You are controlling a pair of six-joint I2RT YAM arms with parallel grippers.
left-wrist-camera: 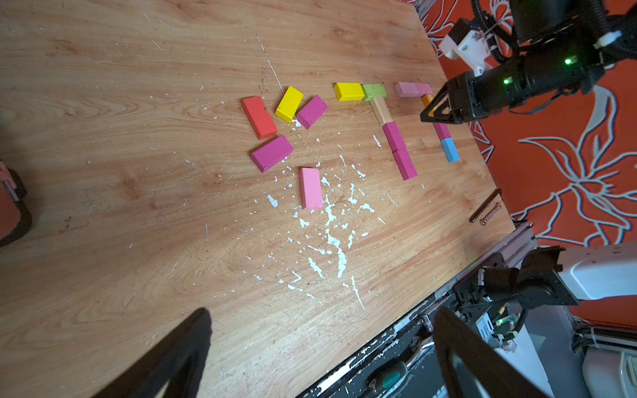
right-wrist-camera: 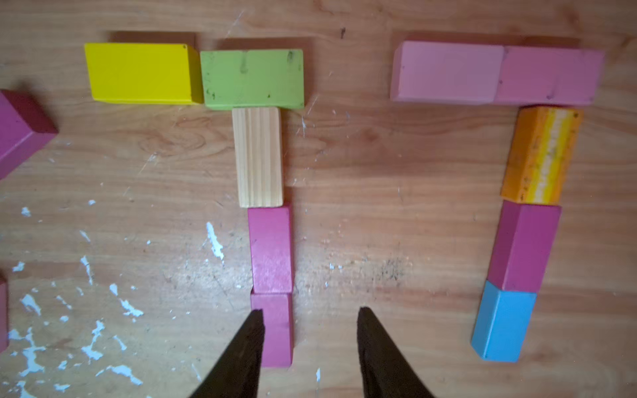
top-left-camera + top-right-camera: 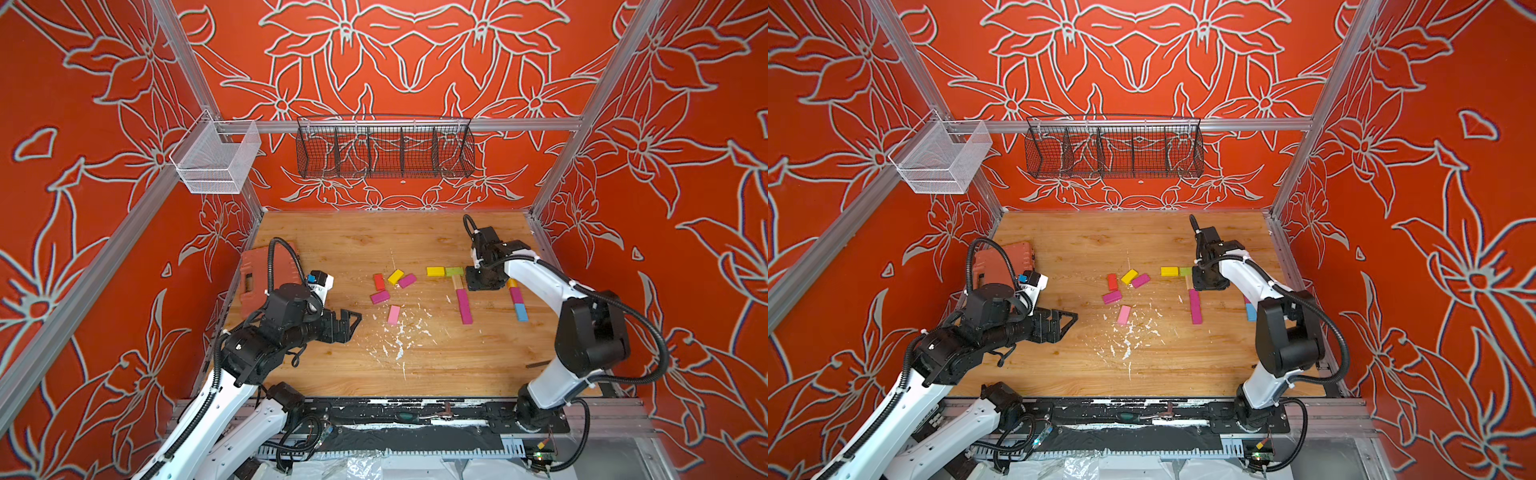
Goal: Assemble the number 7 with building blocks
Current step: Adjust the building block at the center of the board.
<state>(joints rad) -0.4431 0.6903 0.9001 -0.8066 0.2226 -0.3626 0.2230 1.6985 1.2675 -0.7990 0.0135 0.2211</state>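
Two 7-shaped figures of building blocks lie on the wooden table. The nearer one has a yellow block (image 2: 141,73) and a green block (image 2: 252,78) on top, with a bare wood block (image 2: 258,156) and two magenta blocks (image 2: 270,249) as its stem. The other has two pink blocks (image 2: 496,74), then orange (image 2: 541,155), magenta (image 2: 524,248) and blue (image 2: 501,324). My right gripper (image 2: 310,312) hangs open over the table between the two stems, one finger overlapping the lowest magenta block. My left gripper (image 1: 322,312) is wide open and empty, hovering at the left (image 3: 353,322).
Loose blocks lie mid-table: red (image 3: 379,281), yellow (image 3: 395,276), two magenta (image 3: 380,296) and pink (image 3: 393,314). A red-brown tool case (image 3: 262,278) sits at the left edge. Two brown pins (image 1: 486,206) lie near the right edge. Wire baskets (image 3: 384,151) hang on the back wall.
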